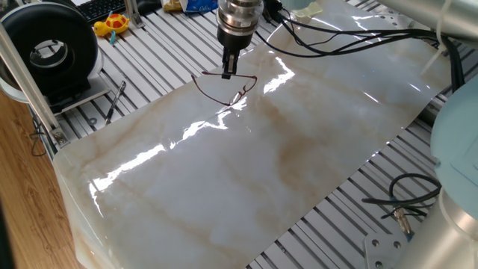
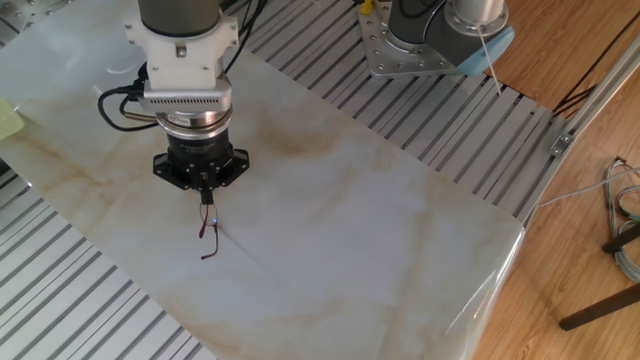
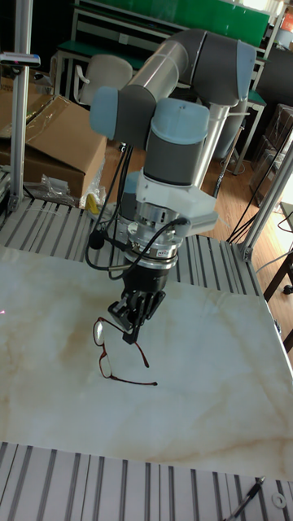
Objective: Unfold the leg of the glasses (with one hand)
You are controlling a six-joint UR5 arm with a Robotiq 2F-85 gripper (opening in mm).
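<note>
Glossy marble sheeting [image 1: 299,149] lies under the glasses [image 1: 224,88], light, thin-wired and probably easily bent. Gripper [image 3: 130,330] pinches one temple arm; hold about midway along it, gently.

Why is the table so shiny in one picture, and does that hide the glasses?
One fixed view: bright glare streaks cross the marble sheet, some beside the glasses, whose frame stays visible. The other fixed view: no glare, glasses tiny. Tall fixed view: even light, glasses clearest under the gripper.
</note>
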